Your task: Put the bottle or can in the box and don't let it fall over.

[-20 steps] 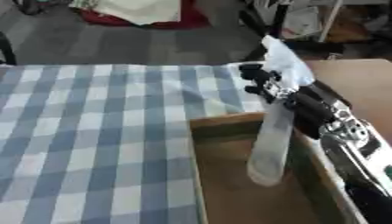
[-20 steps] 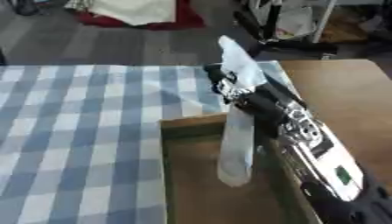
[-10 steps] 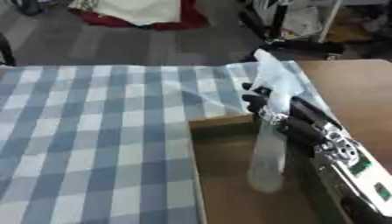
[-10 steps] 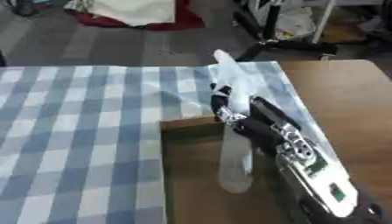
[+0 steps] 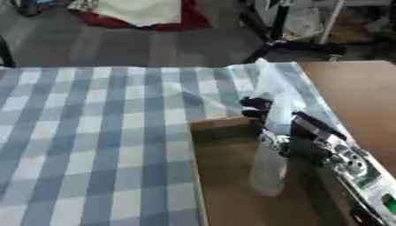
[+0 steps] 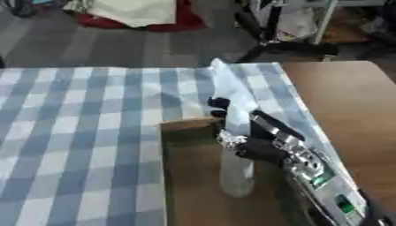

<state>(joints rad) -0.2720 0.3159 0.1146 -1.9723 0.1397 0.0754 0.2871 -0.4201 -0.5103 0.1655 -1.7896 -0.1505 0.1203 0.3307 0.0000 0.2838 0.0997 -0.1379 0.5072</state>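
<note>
Bottle lowered into box.
Right hand [image 5: 298, 139] fingers curl round the bottle [image 5: 271, 170]; it stands near-upright, inside the box [image 5: 199, 128].

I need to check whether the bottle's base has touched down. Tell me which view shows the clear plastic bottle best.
The left eye view: the clear plastic bottle shows from base to neck, inside the brown cardboard box, with the right hand curled round its upper part. The right eye view shows the same bottle, its lower end nearer the frame's bottom edge.

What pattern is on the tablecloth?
The tablecloth has a blue and white check pattern, clearest in the left eye view.
</note>
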